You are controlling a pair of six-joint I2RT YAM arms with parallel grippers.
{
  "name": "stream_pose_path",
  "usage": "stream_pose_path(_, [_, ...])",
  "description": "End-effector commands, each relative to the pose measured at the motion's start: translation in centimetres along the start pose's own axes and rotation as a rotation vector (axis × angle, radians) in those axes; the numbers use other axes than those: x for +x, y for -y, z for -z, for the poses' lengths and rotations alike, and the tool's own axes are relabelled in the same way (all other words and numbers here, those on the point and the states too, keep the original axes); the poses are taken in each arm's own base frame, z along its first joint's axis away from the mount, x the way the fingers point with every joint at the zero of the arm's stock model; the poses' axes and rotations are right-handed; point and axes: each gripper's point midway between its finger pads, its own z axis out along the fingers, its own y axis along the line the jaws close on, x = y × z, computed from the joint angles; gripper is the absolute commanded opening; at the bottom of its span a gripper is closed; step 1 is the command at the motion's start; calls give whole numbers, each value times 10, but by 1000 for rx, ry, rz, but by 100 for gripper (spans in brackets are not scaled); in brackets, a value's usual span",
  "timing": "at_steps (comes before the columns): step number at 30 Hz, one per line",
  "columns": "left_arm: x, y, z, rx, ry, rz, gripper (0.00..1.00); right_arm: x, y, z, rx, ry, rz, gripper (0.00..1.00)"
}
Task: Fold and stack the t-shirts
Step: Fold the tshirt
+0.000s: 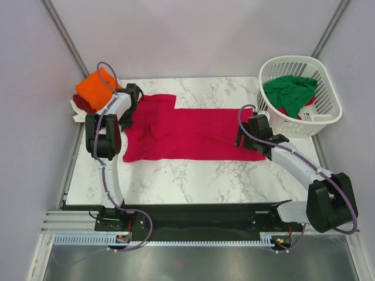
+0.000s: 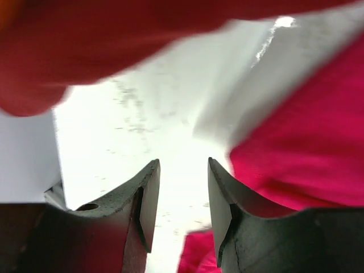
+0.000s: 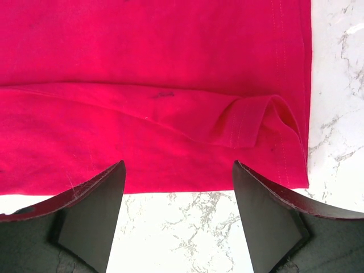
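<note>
A crimson-red t-shirt (image 1: 193,132) lies spread flat across the middle of the marble table. My left gripper (image 1: 130,98) is at its left end, open and empty over bare marble, with red cloth (image 2: 307,136) to its right. My right gripper (image 1: 245,136) is at the shirt's right hem, open and empty, hovering above the hem edge (image 3: 170,142). A folded orange t-shirt (image 1: 96,86) tops a stack with dark red and white cloth (image 1: 81,106) at the back left. A green t-shirt (image 1: 290,91) lies in the basket.
The white slatted basket (image 1: 328,108) stands at the back right, close to my right arm. The stack sits at the table's left edge by the left arm. Bare marble (image 1: 199,178) shows in front of the shirt. Grey walls enclose the table.
</note>
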Motion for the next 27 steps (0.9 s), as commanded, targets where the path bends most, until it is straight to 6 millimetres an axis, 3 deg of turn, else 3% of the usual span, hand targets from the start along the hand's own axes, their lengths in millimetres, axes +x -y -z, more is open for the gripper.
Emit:
stream_pose_path(1, [-21,-22,63,-43,168,73,47,-11,-7,7,-38,49,5,84])
stream_pose_path(3, [-18,-25,71,-47,183,66,53,-11,-10,6,-49,40,6,84])
stream_pose_path(6, [-12,-23,81,10,182,76,53,-10,-13,5,-60,36,5,84])
stream_pose_path(11, [7,8,108,185,186,66,51,-9,-15,3,-72,31,5,84])
stream_pose_path(14, [27,34,112,245,164,35,51,-8,-15,2,-73,27,8,84])
stream_pose_path(18, [47,52,92,241,106,13,47,-7,-15,2,-78,25,7,84])
stream_pose_path(22, [53,71,76,265,81,-24,45,-6,-15,3,-81,25,11,84])
stream_pose_path(27, [54,80,61,227,65,-38,45,-6,-15,4,-81,25,10,84])
